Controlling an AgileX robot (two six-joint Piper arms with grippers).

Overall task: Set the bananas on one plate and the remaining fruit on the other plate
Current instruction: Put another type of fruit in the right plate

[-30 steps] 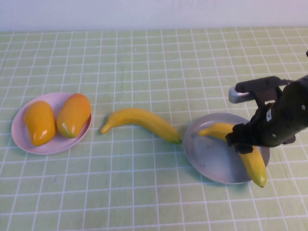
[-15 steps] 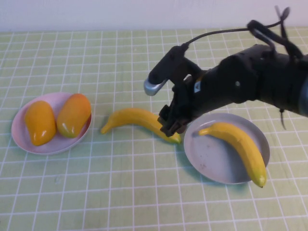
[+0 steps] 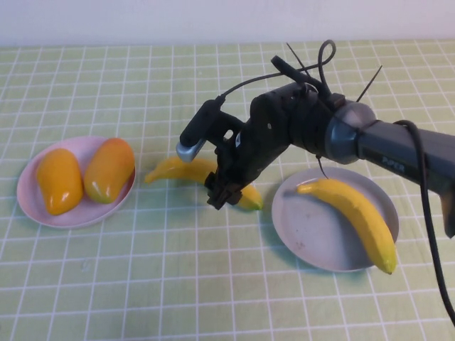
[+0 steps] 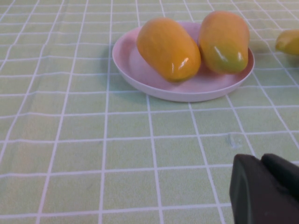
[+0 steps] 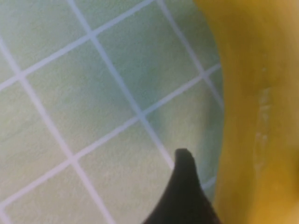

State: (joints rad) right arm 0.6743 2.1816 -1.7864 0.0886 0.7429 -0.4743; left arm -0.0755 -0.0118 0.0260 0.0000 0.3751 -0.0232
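Note:
One banana (image 3: 352,213) lies on the grey-blue plate (image 3: 306,241) at the right. The other banana (image 3: 167,170) lies on the cloth between the plates. My right gripper (image 3: 224,192) is down over its right half, open. In the right wrist view one dark fingertip (image 5: 184,186) sits right beside the banana (image 5: 257,93); the other finger is hidden. Two mangoes (image 3: 59,181) (image 3: 109,169) lie on the pink plate (image 3: 28,202) at the left. My left gripper (image 4: 261,161) is shut and empty, low over the cloth near that plate (image 4: 187,91); it is out of the high view.
A green checked cloth covers the table, with a pale wall along the back edge. The right arm and its cables (image 3: 313,64) stretch from the right across the grey-blue plate's far side. The table banana's tip (image 4: 289,42) shows in the left wrist view.
My right gripper left the banana on the grey-blue plate, swung left and came down over the table banana. That banana has shifted slightly.

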